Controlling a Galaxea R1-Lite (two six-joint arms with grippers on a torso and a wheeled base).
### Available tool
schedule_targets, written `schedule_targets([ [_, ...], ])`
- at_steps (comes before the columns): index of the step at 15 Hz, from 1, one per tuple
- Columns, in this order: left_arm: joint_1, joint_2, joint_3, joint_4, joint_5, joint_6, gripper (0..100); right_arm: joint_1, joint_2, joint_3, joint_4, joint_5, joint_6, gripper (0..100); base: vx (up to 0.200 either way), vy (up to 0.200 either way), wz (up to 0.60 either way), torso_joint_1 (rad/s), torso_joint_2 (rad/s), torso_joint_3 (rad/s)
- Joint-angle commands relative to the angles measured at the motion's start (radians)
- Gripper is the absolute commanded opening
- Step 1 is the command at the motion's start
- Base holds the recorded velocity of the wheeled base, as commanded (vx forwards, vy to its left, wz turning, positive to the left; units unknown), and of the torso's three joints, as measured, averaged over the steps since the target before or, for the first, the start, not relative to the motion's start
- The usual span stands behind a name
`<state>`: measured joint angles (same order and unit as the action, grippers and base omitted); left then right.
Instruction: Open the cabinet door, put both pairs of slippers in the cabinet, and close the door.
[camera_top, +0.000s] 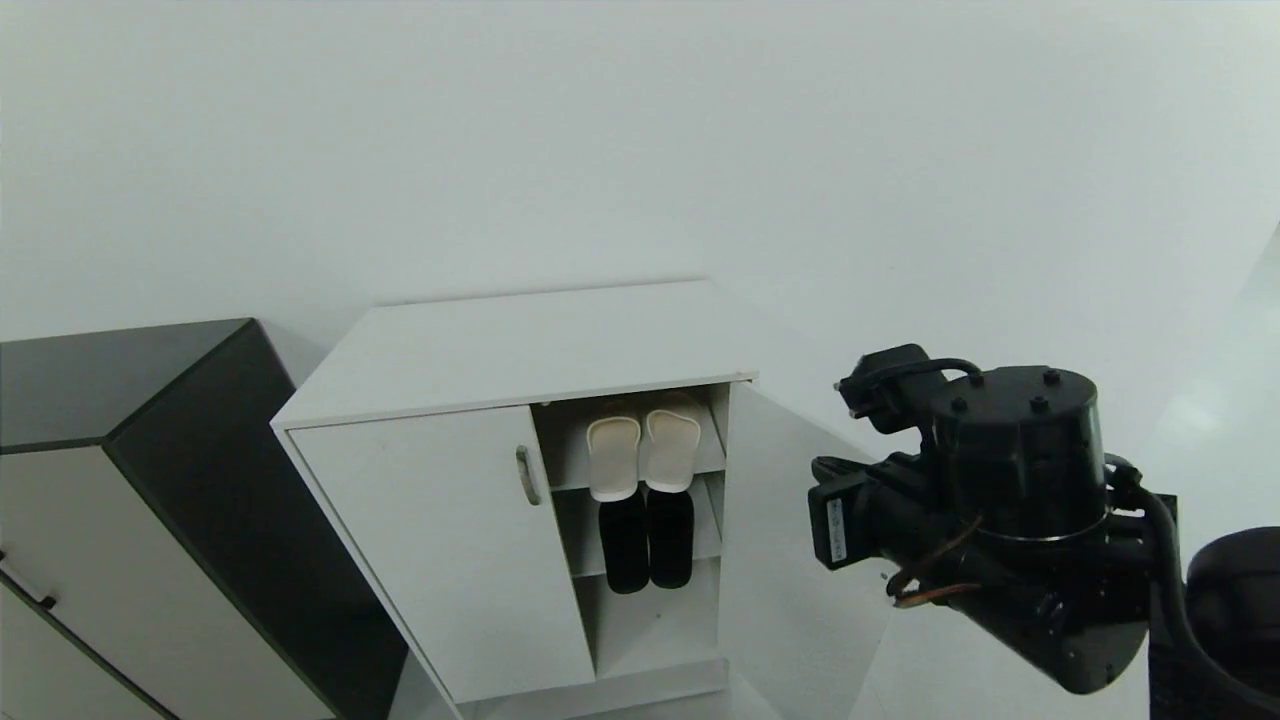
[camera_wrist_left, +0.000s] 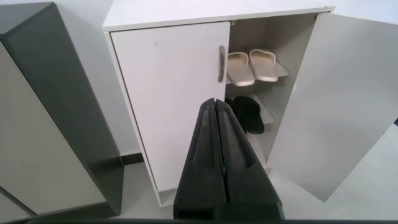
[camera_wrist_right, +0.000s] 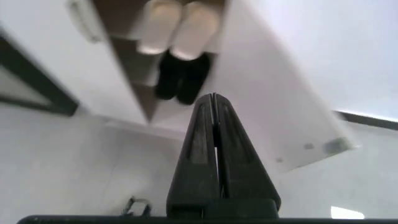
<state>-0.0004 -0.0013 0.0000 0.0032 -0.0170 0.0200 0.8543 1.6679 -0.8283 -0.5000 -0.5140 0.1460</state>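
White slippers (camera_top: 642, 452) and black slippers (camera_top: 648, 538) sit on shelves inside the cabinet (camera_top: 500, 345), whose open right door (camera_top: 785, 570) looks light, stiff and smooth, best pushed flat near its free edge, with left hand (camera_wrist_left: 215, 102) and right hand (camera_wrist_right: 214, 98) both pressed together, empty.

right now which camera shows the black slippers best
The head view: the black slippers show plainly, side by side on the middle shelf. The left wrist view shows them shadowed inside the cabinet; the right wrist view shows them foreshortened.
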Motion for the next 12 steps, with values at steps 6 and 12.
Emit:
schedule_targets([
  [6, 0.0, 0.001, 0.0, 0.0, 0.0, 0.0, 0, -0.288, 0.22, -0.16, -0.068, 0.049, -0.037, 0, 0.0, 0.0, 0.0, 0.0, 0.0, 0.0],
  [12, 0.0, 0.001, 0.0, 0.0, 0.0, 0.0, 0, -0.365, 0.339, -0.23, -0.069, 0.075, -0.037, 0, 0.0, 0.0, 0.0, 0.0, 0.0, 0.0],
])
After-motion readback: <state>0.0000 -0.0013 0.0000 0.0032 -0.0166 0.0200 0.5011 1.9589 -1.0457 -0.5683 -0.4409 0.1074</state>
